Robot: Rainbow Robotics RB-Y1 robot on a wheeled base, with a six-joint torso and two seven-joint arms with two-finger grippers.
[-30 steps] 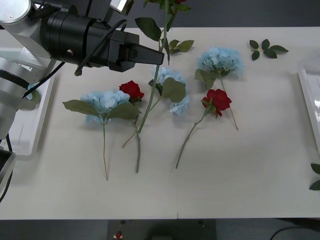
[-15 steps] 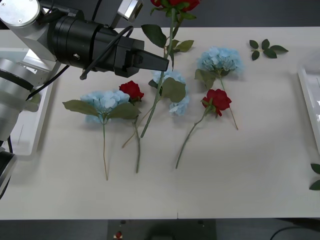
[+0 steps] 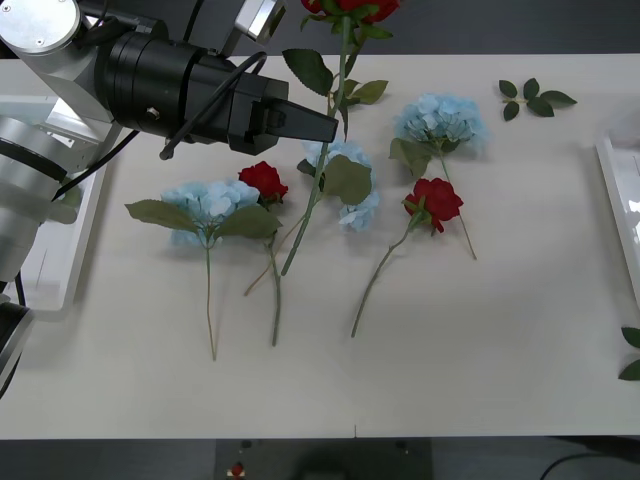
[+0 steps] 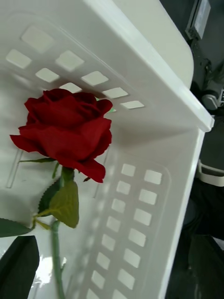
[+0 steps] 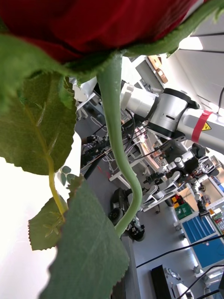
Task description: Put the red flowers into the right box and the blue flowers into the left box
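My left gripper (image 3: 332,125), black, hangs over the table's far middle, shut on the stem of a red flower (image 3: 348,8). Its stem slants down toward the table, and its head (image 5: 93,18) and stem fill the left wrist view. Two more red flowers (image 3: 263,180) (image 3: 433,200) lie on the table among three blue flowers (image 3: 207,205) (image 3: 345,180) (image 3: 440,120). The left box (image 3: 60,260) sits at the left edge under the arm. The right box (image 3: 620,200) shows at the right edge. My right gripper (image 4: 112,280) is open above a red flower (image 4: 65,131) lying in the right box (image 4: 154,79).
A loose leaf sprig (image 3: 530,98) lies at the far right of the table and another (image 3: 632,350) at the right edge, nearer me. The white table (image 3: 480,340) is bare along its near side. Beyond the far edge stands lab equipment (image 5: 168,112).
A second ago my left gripper shifted slightly right with the rose, and the rose's head came into view at the top. It has held still since.
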